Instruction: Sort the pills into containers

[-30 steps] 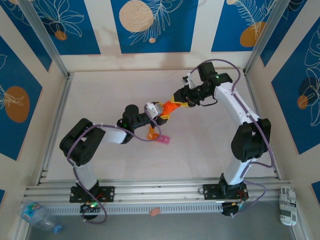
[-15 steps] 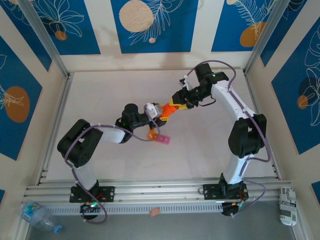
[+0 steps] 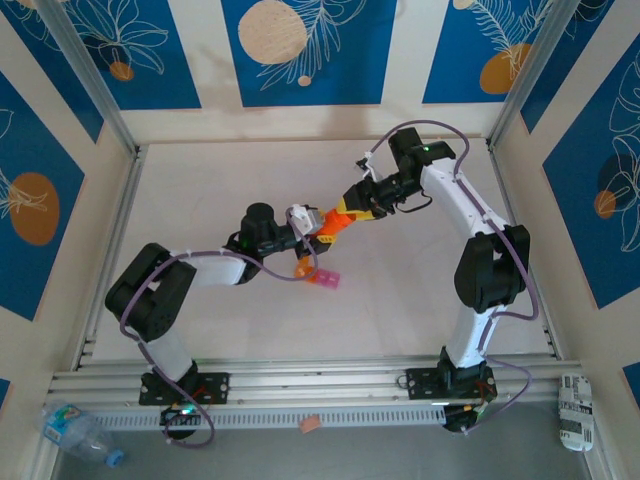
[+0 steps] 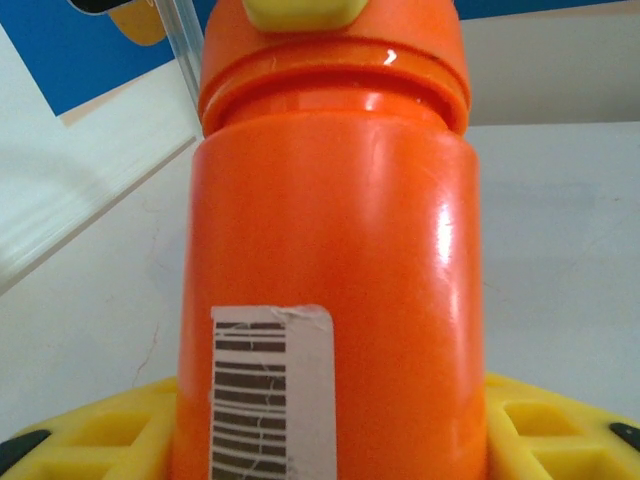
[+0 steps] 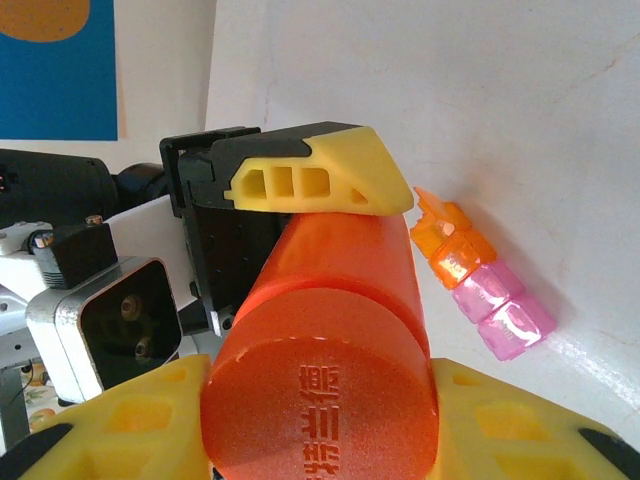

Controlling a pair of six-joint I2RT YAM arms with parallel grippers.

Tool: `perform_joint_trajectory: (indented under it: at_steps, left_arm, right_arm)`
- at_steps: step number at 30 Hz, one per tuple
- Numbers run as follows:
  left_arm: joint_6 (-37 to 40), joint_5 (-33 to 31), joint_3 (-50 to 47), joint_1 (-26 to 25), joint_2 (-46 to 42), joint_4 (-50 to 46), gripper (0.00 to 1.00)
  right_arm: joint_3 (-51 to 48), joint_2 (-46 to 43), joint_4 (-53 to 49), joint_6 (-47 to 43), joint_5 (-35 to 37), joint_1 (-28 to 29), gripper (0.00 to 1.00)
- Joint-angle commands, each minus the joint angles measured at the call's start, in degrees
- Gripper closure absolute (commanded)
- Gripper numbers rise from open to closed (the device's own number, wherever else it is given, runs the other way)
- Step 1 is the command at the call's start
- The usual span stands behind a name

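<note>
Above table (image 3: 200, 190), left hand (image 3: 322, 229) and right hand (image 3: 353, 207) clamp bottle (image 3: 338, 217).

**Markings on view: one barcode sticker, one row of raised lettering, one printed packet**

Orange bottle (image 4: 330, 250): a white sticker (image 4: 270, 395) with a ragged top edge sits on its side and carries black barcode bars. The base (image 5: 320, 415) of the same bottle has a row of raised characters moulded into its flat face; they look Chinese but are too blurred to spell out. White packet (image 3: 573, 410), near right corner past the rail: dark print, too small to read.
</note>
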Motion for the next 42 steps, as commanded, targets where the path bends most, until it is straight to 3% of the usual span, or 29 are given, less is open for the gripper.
perform_joint_trajectory:
  at_steps: [1,8,15,23,31,42]
  left_arm:
    - [-0.87,3.41,2.47,-0.28,-2.31,6.21,1.0]
    - [-0.22,4.5,3.16,-0.23,-2.62,3.92,1.0]
    - [-3.88,1.67,2.92,-0.23,-1.73,9.88,1.0]
    - [-4.01,1.34,3.0,-0.27,-1.64,10.05,1.0]
    - [-3.08,2.01,2.31,-0.28,-1.79,8.49,1.0]
    - [-3.75,0.65,0.76,-0.28,-0.75,9.94,1.0]
  right_arm:
    - [-1.62,0.48,0.0,0.05,0.76,1.83,0.66]
    - [-0.08,1.39,-2.82,-0.71,6.8,2.74,0.66]
    - [-2.97,2.92,4.03,7.87,-0.99,4.35,0.65]
    - [-2.87,4.23,3.9,9.97,-0.86,5.68,0.64]
    - [-0.41,4.25,2.6,9.89,1.35,5.51,0.51]
    - [2.17,3.06,2.86,12.1,3.63,4.89,0.41]
